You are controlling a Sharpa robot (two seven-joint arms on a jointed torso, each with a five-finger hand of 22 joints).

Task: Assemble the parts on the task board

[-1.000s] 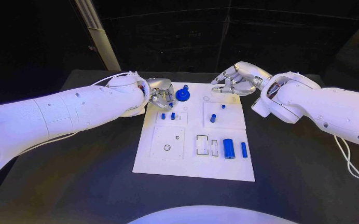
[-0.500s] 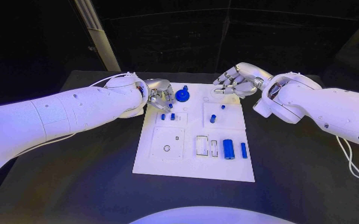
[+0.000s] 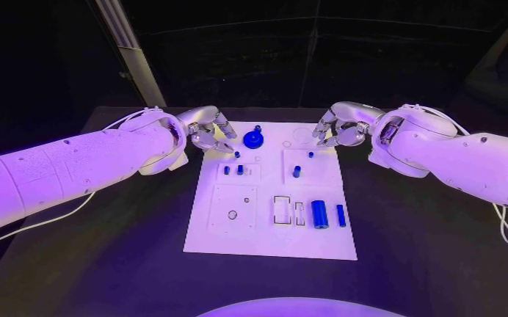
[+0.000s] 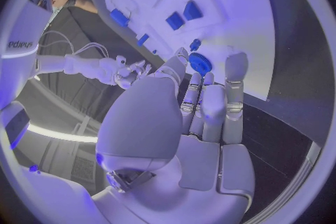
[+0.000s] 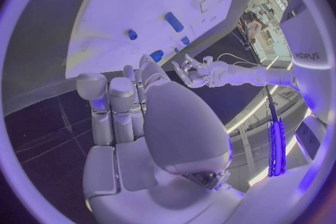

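Left hand: the left hand [image 3: 206, 132] hovers at the far left corner of the task board [image 3: 270, 236]; its fingers [image 4: 234, 75] are curled and only partly open, with nothing between them.
Right hand: the right hand [image 3: 340, 128] hangs over the far right corner of the board, fingers curled loosely and spread, holding nothing.
Gear: a round blue gear [image 3: 254, 139] lies flat at the far edge of the board, just beside the left hand's fingertips; in the left wrist view it sits right past them [image 4: 199, 61], and whether they touch it I cannot tell.
Large cylinder: the thickest blue cylinder [image 3: 321, 212] lies on its side near the right edge of the board, its long axis running from the near edge toward the far edge.
Slim cylinder: a thinner blue cylinder [image 3: 340, 216] lies just beside it on the right, parallel to it.
Frame: a small rectangular frame [image 3: 285, 210] sits left of the large cylinder, its long side running the same way.
Left panel pegs: two short blue pegs [image 3: 233, 170] stand side by side on a raised square panel below the gear.
Right panel peg: one blue peg [image 3: 297, 172] sits on the neighbouring square panel, with a smaller blue piece [image 3: 310, 154] farther back.
Ring: a small dark ring [image 3: 232, 215] lies on the near left panel.
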